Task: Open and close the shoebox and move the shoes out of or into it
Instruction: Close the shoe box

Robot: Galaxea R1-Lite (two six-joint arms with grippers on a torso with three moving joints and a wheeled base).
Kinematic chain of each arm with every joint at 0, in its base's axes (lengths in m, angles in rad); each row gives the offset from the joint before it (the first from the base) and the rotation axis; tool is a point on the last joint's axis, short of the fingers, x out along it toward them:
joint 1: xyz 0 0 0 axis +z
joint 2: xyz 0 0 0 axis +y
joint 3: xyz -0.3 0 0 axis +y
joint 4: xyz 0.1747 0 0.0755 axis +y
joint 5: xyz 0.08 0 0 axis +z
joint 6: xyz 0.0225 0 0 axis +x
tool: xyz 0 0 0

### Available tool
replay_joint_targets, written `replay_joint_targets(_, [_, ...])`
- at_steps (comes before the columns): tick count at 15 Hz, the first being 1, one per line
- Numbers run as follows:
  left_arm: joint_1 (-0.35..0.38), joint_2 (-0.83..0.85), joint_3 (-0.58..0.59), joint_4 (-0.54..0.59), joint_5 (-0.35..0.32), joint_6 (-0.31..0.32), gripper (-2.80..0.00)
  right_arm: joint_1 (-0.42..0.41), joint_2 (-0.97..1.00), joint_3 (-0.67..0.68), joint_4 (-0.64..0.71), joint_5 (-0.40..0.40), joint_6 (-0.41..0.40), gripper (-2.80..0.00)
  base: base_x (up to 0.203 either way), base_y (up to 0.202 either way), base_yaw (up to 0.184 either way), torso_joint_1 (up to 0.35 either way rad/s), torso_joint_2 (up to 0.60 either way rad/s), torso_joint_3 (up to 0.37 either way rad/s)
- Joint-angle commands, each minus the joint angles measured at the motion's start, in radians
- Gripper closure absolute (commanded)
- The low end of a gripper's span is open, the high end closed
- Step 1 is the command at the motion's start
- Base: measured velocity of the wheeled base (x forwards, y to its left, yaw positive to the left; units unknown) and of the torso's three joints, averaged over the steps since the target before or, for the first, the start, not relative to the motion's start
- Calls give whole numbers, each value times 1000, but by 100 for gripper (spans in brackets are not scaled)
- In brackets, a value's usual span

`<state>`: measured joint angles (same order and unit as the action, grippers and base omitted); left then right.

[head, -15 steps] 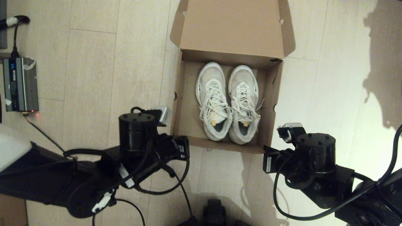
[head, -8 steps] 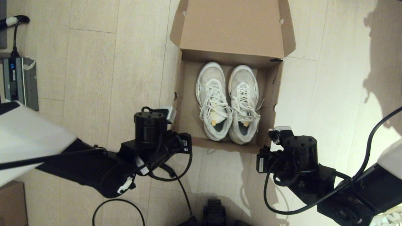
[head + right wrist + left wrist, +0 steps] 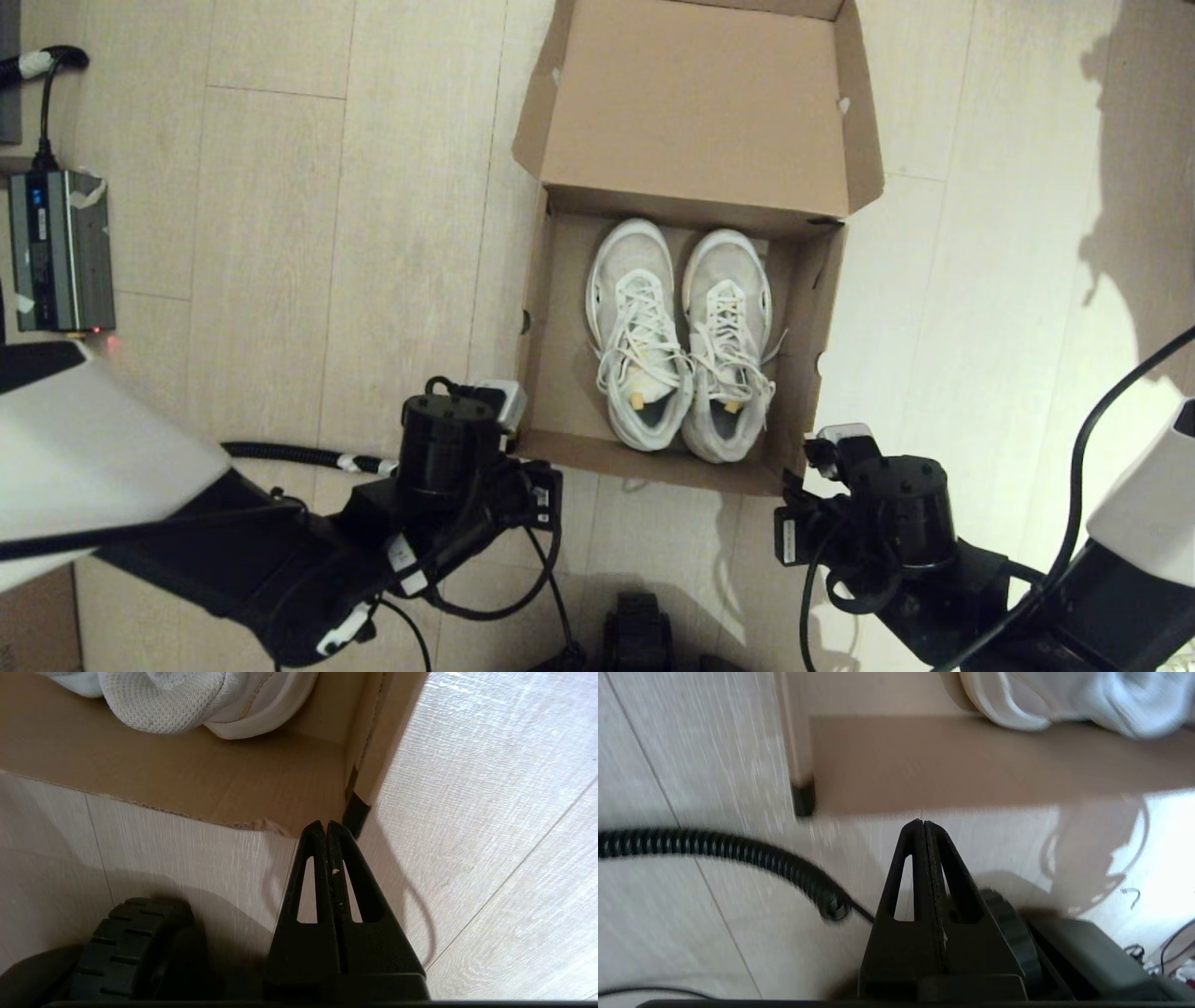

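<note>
Since a second earlier, the shoebox (image 3: 672, 308) had slid toward you along the floor, and both your arms had drawn back and lower with it.

Starting at your left, you had the left gripper (image 3: 923, 823) just off the box's near left corner, its fingers pressed together on nothing, tips just short of the front wall beside the black corner tape (image 3: 803, 800). A coiled cable (image 3: 714, 847) lay on the floor beside it.

At the centre, the box sat open on the floor with its lid (image 3: 700, 103) folded back away from you. You had the shoes (image 3: 681, 336) side by side inside, toes toward the lid, heels toward you, so their long axis ran straight away from your fingers.

On your right, the right gripper (image 3: 325, 825) matched the left: fingers together, empty, tips close to the near right corner.

Each arm looked about equally near its own shoe; you would probably need to part the fingers and reach over the front wall to the heels.
</note>
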<state>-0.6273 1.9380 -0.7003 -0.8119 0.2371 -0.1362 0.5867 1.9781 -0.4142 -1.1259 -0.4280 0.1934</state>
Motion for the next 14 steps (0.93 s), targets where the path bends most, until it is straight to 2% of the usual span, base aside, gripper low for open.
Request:
replay_joint_targets(1, [-16, -36, 32, -6, 8, -2, 0, 4, 3, 18, -30, -7, 0, 0, 0, 0, 0, 0, 0, 0])
replay_joint_targets(4, [-33, -84, 40, -5, 30, -7, 0, 4, -34, -1, -49, -14, -8, 0, 0, 0, 0, 0, 0, 0])
replay_joint_targets(7, [-32, -159, -4, 12, 29, -8, 0, 2, -110, -16, -37, -14, -31, 0, 0, 0, 0, 0, 0, 0])
replay_joint_targets(10, [-9, -242, -36, 56, 26, -9, 0, 4, -231, -30, 47, -17, -60, 0, 0, 0, 0, 0, 0, 0])
replay_joint_targets(12, [46, -271, -84, 88, 4, -10, 0, 3, -318, -81, 172, -18, -63, 0, 0, 0, 0, 0, 0, 0])
replay_joint_targets(14, [182, -271, -192, 134, -64, -10, 0, -6, -396, -217, 335, -18, -64, 0, 0, 0, 0, 0, 0, 0])
